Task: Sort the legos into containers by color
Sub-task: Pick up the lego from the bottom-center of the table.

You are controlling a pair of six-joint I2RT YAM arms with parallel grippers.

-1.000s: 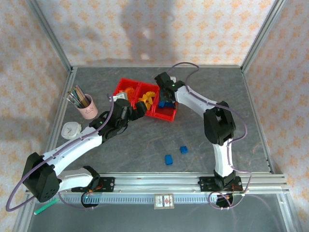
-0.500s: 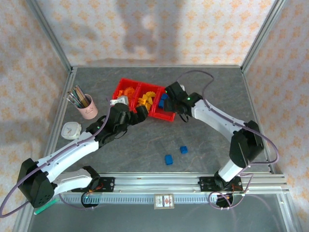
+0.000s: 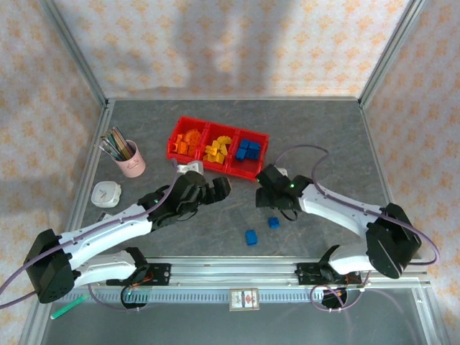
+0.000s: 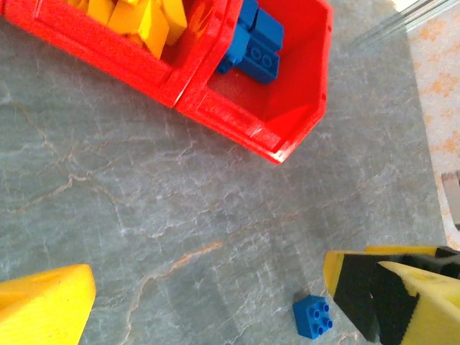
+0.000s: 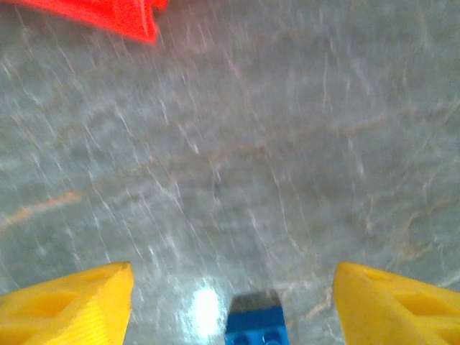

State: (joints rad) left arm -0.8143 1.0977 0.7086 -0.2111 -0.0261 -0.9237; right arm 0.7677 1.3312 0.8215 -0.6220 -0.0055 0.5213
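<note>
Top external view: a second ago the right arm reached over the blue end of the bright red plastic three-bin tray. Now the right gripper has drawn back to the near side of that tray, over the grey stone-patterned table. It hangs just above a small loose blue plastic brick. A second loose blue brick lies a little further from the tray and to the left. The left gripper, which overlapped the tray's middle before, has also backed off to its near side, so all three bins are uncovered. Small orange plastic bricks fill the left bin, yellow bricks the middle one and blue bricks the right one.

Left wrist view adds the studs on the blue bricks in the tray's end bin. It also shows a loose blue brick on the table on the tray's near side, close to one yellow finger but not touching it. The left gripper's jaws are spread wide and empty.

Right wrist view is blurred. It shows a tray corner at upper left and a blue brick low between two yellow fingers, clear of both. These jaws stand parted, released, holding nothing.
</note>
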